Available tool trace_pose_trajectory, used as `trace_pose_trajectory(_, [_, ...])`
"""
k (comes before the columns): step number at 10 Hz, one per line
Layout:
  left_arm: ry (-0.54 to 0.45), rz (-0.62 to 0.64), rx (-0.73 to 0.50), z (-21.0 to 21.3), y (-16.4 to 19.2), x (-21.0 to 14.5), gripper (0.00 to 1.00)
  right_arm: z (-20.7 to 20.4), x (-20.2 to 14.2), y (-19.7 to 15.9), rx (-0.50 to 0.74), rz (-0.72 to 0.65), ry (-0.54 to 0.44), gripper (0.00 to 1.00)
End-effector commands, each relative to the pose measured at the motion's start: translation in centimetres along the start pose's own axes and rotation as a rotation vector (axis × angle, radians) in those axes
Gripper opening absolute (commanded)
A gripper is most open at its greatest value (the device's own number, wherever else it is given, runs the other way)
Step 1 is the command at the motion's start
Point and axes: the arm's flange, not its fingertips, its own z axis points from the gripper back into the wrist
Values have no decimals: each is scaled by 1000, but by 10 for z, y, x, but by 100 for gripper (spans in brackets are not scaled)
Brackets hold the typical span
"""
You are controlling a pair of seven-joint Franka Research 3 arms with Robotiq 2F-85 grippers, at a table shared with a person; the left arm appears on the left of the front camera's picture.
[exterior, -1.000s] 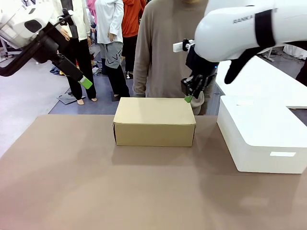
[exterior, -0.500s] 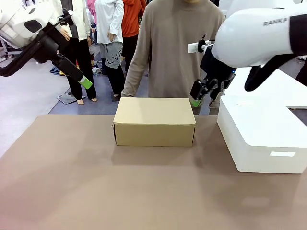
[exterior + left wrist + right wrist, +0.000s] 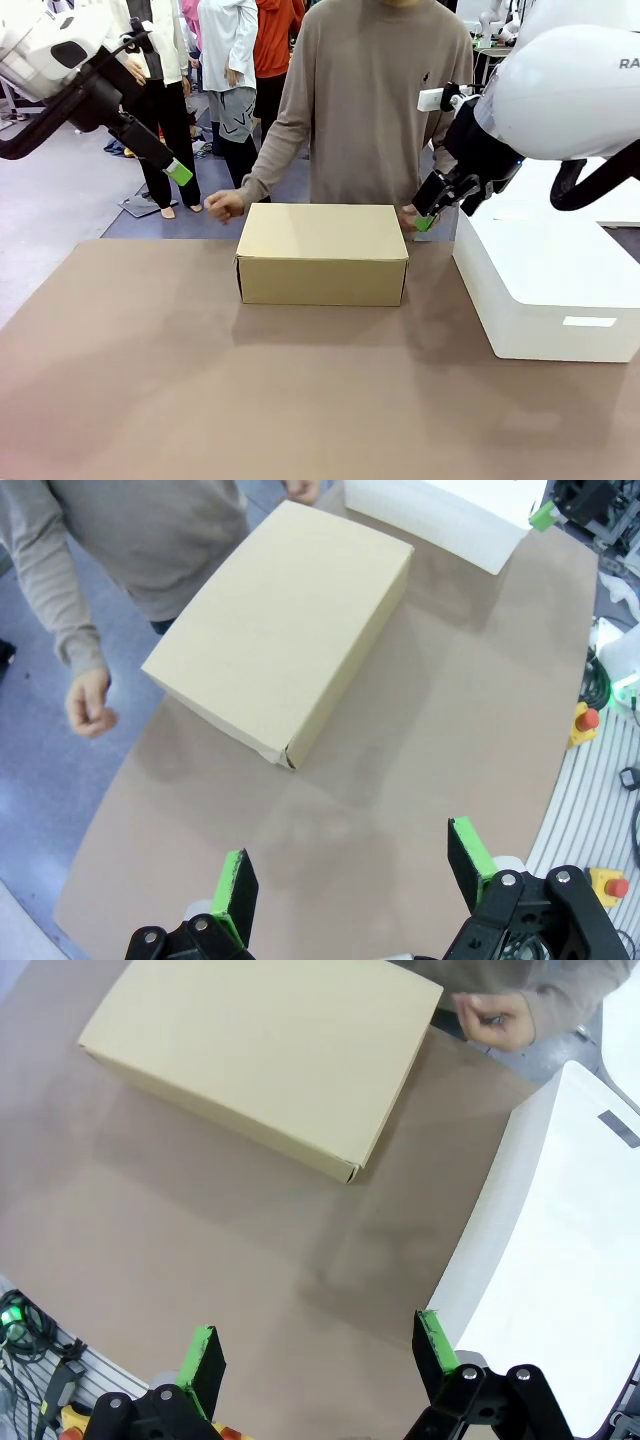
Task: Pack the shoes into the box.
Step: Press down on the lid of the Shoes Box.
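Observation:
The box [image 3: 322,255] is a tan cardboard shoebox standing with its lid down at the table's far middle; it also lies in the left wrist view [image 3: 285,630] and the right wrist view [image 3: 265,1055]. The shoes are out of view. My right gripper [image 3: 428,216] hangs open just off the box's far right corner, holding nothing, its green pads [image 3: 432,1345] spread above bare table. My left gripper [image 3: 168,162] is raised high at the far left, open and empty [image 3: 350,870]. A person's hands are at the box's far left corner [image 3: 225,205] and far right corner [image 3: 495,1015].
A large white rounded box [image 3: 545,290] takes up the table's right side, close to my right gripper. The brown table [image 3: 250,400] has free room in front of and to the left of the shoebox. The person stands at the far edge.
My right gripper has swung right and slightly down, away from the box's far right corner, and opened. The person's hand has come forward to the box's far left corner. The left arm stayed still.

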Motion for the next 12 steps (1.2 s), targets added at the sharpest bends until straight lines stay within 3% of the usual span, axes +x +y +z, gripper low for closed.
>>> trace_pose_trajectory(1, [-3, 11, 7, 0, 0, 1, 100, -4, -6, -5, 57, 17, -48, 100])
trace_pose_trajectory(2, [-3, 11, 7, 0, 0, 1, 100, 0, 0, 0, 0, 0, 0, 100])
trace_pose_trajectory(12, [-3, 11, 7, 0, 0, 1, 100, 0, 0, 0, 0, 0, 0, 100])
